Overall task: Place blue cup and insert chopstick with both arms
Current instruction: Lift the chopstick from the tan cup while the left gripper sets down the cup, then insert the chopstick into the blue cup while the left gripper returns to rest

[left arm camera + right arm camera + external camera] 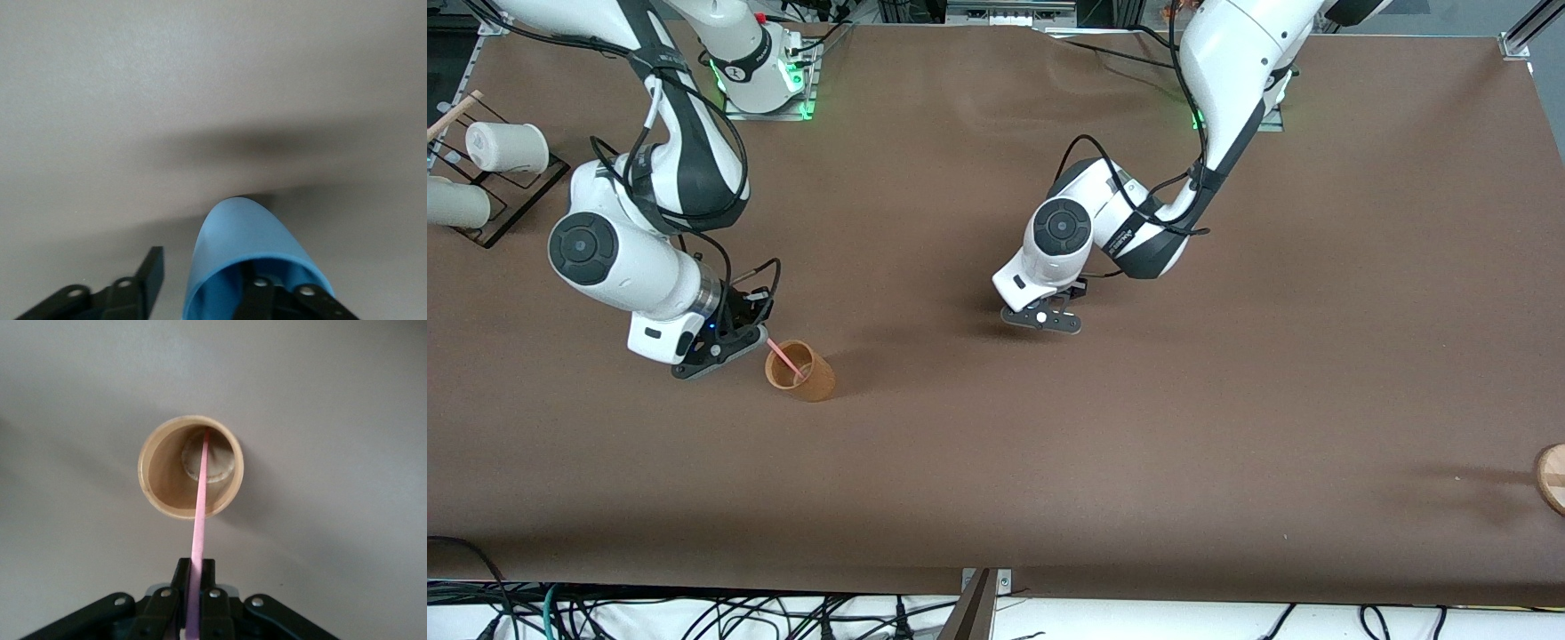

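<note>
Right tool (193, 613) is clamped on the chopstick (199, 520), whose tip already sits inside the orange-brown cup (800, 371) on the tabletop (1138, 462), not the blue one. Left tool (1042, 317), over the tabletop toward the left arm's end from that cup, has let go of the blue cup (247, 257): one finger inside, one outside. Blue cup looks set down; inserting into it remains.

The right gripper (729, 347) is sitting just beside the cup (800, 372) toward the right arm's end of the worktop (1138, 462), pinching the chopstick (199, 540), whose tip is reaching down inside that cup. The left gripper (1042, 318) is hanging over the middle of the worktop, one finger sitting inside the blue cup (247, 247), well apart from the right gripper.
</note>
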